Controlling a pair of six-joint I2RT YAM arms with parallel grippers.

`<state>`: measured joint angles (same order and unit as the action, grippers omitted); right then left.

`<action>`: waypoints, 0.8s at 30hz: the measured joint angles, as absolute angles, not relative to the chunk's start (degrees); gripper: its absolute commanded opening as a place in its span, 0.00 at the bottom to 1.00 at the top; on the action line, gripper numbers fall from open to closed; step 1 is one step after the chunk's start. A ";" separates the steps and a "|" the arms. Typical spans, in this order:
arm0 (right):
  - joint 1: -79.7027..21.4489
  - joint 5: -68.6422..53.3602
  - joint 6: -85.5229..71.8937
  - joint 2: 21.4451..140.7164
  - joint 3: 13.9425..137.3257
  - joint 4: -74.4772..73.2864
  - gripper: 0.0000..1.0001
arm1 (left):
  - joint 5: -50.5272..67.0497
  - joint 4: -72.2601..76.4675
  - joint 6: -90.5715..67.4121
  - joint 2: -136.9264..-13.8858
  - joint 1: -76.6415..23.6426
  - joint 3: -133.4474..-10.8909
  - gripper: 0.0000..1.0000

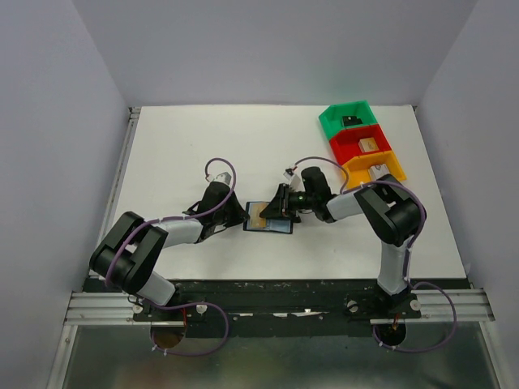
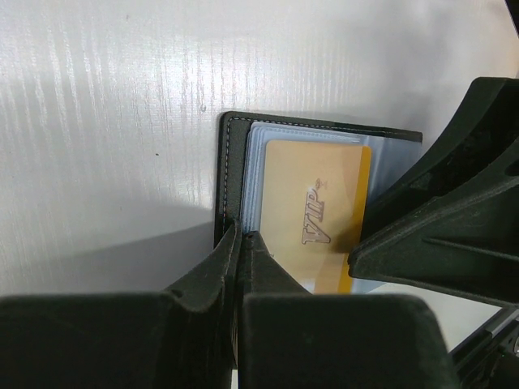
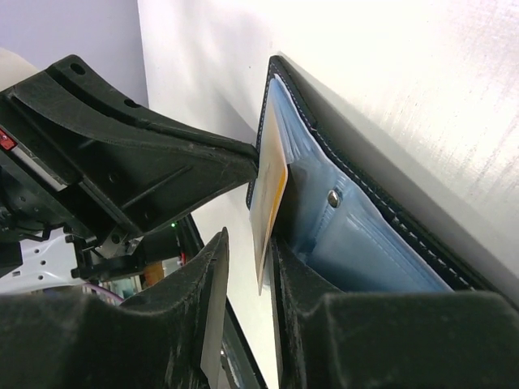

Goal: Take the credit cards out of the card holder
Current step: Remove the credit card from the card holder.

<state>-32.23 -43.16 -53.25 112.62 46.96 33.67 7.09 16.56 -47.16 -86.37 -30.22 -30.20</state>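
Note:
The black card holder lies open on the white table between my two grippers, its blue-grey pockets facing up. My left gripper is shut on the holder's black stitched left edge. A gold-orange credit card marked VIP sticks partway out of a pocket. In the right wrist view this card stands edge-on between the fingers of my right gripper. That gripper is open: the card rests near the right finger, with a gap to the left one. Other credit cards are hidden.
Green, red and orange bins stand in a row at the back right, each holding a small item. The right gripper's body fills the right side of the left wrist view.

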 measured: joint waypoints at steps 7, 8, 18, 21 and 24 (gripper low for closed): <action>-32.23 -43.16 -51.92 112.62 48.51 30.39 0.35 | 7.27 16.64 -47.88 -86.39 -30.57 -30.17 0.04; -32.23 -43.16 -51.81 112.62 48.71 30.09 0.35 | 7.29 16.64 -47.92 -86.41 -30.68 -30.17 0.04; -32.23 -43.18 -51.40 113.86 50.19 29.36 0.35 | 7.57 16.64 -48.10 -86.50 -32.49 -30.24 0.04; -32.23 -43.18 -51.35 113.93 50.35 29.19 0.35 | 7.57 16.62 -48.10 -86.50 -32.58 -30.30 0.05; -32.23 -43.18 -50.94 113.93 50.43 28.58 0.34 | 7.57 16.64 -48.10 -86.56 -32.71 -30.30 0.08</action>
